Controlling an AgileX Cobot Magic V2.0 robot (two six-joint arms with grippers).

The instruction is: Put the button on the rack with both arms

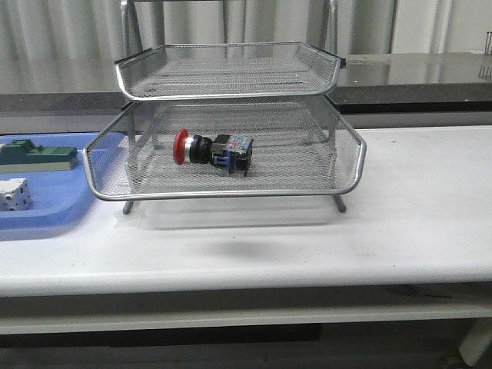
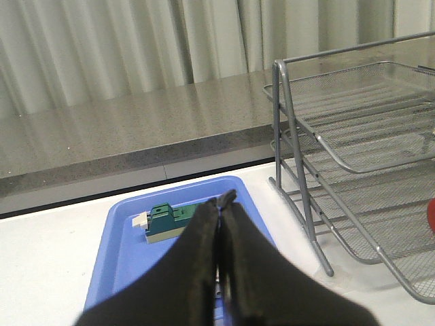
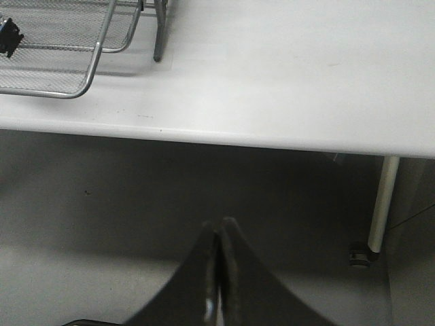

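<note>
The button [image 1: 211,149], with red head, black barrel and blue rear block, lies on its side in the rack's [image 1: 231,194] lower tier, head pointing left. A red sliver of it shows at the edge of the left wrist view [image 2: 431,215], and its blue end shows in the right wrist view [image 3: 7,34]. No arm shows in the front view. My left gripper [image 2: 223,200] is shut and empty, above the blue tray. My right gripper [image 3: 219,226] is shut and empty, above and in front of the table's front edge, away from the rack [image 3: 75,92].
A flat blue tray [image 1: 46,219] at the left of the rack holds a green block [image 1: 38,155] and a white cube-like part [image 1: 14,194]. The tray [image 2: 115,251] and green block [image 2: 166,217] show in the left wrist view. A table leg [image 3: 380,204] stands at the right.
</note>
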